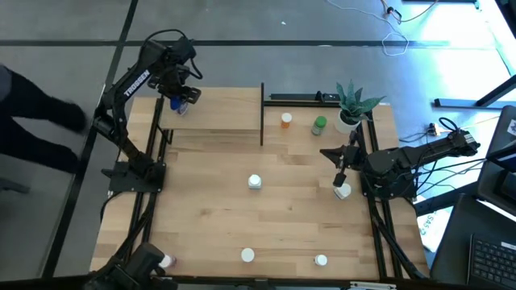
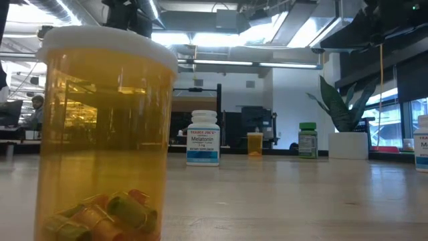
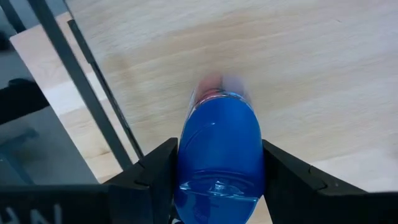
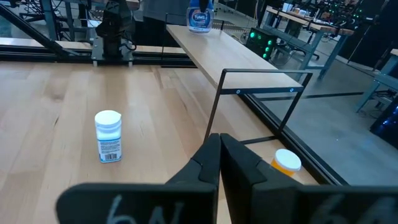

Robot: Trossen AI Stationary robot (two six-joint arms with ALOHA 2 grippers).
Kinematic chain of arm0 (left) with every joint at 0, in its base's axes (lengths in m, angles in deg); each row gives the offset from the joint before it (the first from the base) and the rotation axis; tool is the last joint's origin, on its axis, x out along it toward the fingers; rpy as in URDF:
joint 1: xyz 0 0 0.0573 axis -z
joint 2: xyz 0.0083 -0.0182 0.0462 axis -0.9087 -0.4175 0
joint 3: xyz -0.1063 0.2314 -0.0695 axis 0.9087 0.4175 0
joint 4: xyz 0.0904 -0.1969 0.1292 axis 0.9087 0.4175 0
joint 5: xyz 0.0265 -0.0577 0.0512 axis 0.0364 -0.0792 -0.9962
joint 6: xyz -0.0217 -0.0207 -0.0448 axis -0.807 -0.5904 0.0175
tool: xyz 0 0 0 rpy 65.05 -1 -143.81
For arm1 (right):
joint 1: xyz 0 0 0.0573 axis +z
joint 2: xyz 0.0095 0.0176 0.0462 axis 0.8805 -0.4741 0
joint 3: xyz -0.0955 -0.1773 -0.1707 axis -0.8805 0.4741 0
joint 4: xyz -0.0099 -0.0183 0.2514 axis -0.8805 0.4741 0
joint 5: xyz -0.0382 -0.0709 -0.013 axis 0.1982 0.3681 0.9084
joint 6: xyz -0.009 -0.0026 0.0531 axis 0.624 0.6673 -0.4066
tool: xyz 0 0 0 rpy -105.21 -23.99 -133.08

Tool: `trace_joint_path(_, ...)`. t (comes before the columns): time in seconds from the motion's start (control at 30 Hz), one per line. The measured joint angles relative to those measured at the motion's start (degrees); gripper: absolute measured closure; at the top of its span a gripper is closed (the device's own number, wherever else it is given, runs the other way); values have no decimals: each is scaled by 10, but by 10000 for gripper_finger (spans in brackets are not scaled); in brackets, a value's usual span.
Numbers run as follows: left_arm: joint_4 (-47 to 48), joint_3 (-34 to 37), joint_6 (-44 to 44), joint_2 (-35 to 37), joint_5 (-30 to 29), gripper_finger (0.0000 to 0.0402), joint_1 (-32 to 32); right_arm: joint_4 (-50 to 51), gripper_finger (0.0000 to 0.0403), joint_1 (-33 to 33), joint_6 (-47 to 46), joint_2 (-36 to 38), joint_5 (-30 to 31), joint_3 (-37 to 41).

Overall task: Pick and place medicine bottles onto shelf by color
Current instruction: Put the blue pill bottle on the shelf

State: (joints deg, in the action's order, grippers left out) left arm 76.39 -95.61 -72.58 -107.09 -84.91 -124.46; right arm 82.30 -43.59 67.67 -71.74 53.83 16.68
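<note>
Wooden table point(image 1: 282, 209), raised shelf point(image 1: 222, 113) at rear left, scattered white-capped bottles point(image 1: 255, 182), potted plant point(image 1: 351, 105) rear right

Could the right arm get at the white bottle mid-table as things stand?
Probably yes: the right claw is shut and empty, and bare tabletop lies between it and the white bottle, with nothing in between.

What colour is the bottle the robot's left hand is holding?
Blue. The bottle sits between the left gripper fingers, clearest in the left wrist view.
</note>
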Motion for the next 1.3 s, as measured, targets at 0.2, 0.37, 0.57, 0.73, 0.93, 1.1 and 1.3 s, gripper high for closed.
trace_joint_path(0.2,-2,0,24,0,0,216,0,0,389,0,0,0,0,0)
trace_joint_path(0.37,-2,0,44,0,1,216,0,0,389,0,0,0,0,0)
trace_joint_path(0.57,-2,0,55,0,16,216,0,0,389,0,0,0,0,0)
trace_joint_path(0.73,-2,0,56,0,12,200,0,0,389,0,0,0,0,0)
trace_joint_path(0.93,-2,0,79,0,0,149,0,0,389,0,0,0,0,0)
trace_joint_path(1.1,-2,0,93,0,-2,125,0,0,389,0,0,0,0,0)
trace_joint_path(1.3,-1,-22,106,0,-3,119,-13,0,389,0,0,0,0,0)
